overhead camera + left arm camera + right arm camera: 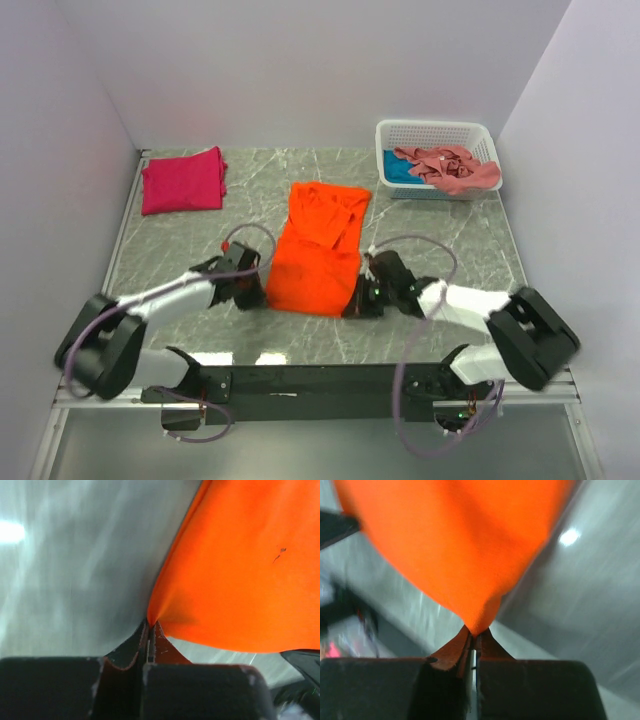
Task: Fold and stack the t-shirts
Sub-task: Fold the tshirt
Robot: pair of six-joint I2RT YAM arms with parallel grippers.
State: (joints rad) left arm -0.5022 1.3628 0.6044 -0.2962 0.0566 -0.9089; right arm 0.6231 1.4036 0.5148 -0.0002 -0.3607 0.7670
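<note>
While both arms are reaching forward low over the table [440,240], the overhead camera is showing them bent at the elbows and angling inward toward each other. The left gripper [258,293] is sitting at the near left corner of the orange shirt [318,255], and the right gripper [358,300] is sitting at its near right corner. The orange shirt is lying in the middle of the table, with its far part rumpled and doubled over. A magenta shirt [183,180] is lying folded at the far left corner, well apart from the arms. At the far right, a white basket [432,130] is holding a pink shirt [452,168], which is spilling over its near rim, and a teal shirt [398,170] is lying inside the basket just to the left of the pink one.

In the left wrist camera, the left gripper's fingers are pressing together on a corner of the orange shirt. The cloth is fanning up and to the right from the pinch, and grey table is showing to the left and below the cloth's lower edge.

In the right wrist camera, which is blurred, the right gripper's fingers are likewise clamping a pointed corner of the orange shirt. The cloth is spreading upward from the tips, with table on either side.
</note>
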